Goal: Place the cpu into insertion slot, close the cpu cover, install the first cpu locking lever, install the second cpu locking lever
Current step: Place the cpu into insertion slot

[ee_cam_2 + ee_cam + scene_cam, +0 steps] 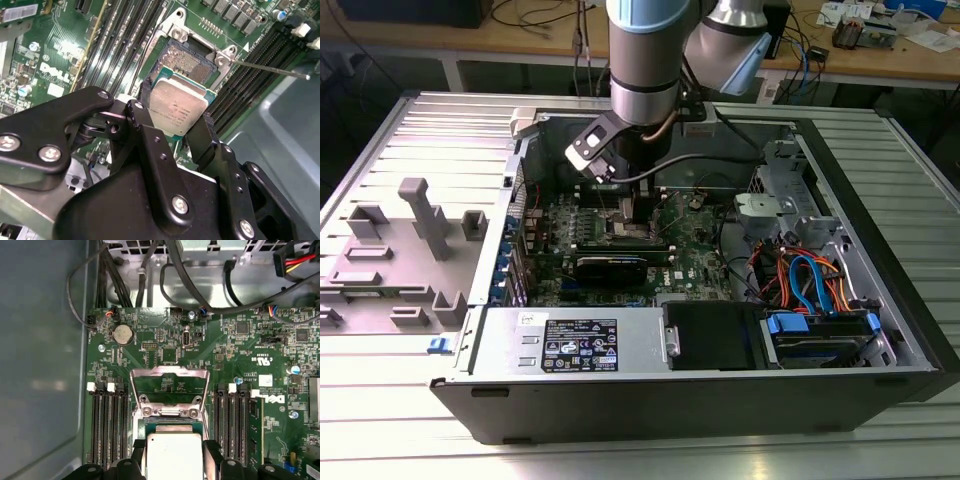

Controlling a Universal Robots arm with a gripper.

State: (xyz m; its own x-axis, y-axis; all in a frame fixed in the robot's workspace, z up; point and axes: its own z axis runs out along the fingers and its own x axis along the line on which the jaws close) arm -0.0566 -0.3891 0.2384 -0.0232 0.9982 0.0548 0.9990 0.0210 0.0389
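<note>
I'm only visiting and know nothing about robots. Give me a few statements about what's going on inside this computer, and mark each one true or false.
1. The gripper is shut on the cpu, one finger on each side. True.
2. The cpu cover is closed over the chip. False: it stands swung open, and the green board shows through its window.
3. Orange and blue cables lie inside the open case, toward the exterior view's right. True.
4. The cpu hides the whole insertion slot. False: in the second wrist view, part of the slot's contact field lies bare beyond the chip's edge.
</note>
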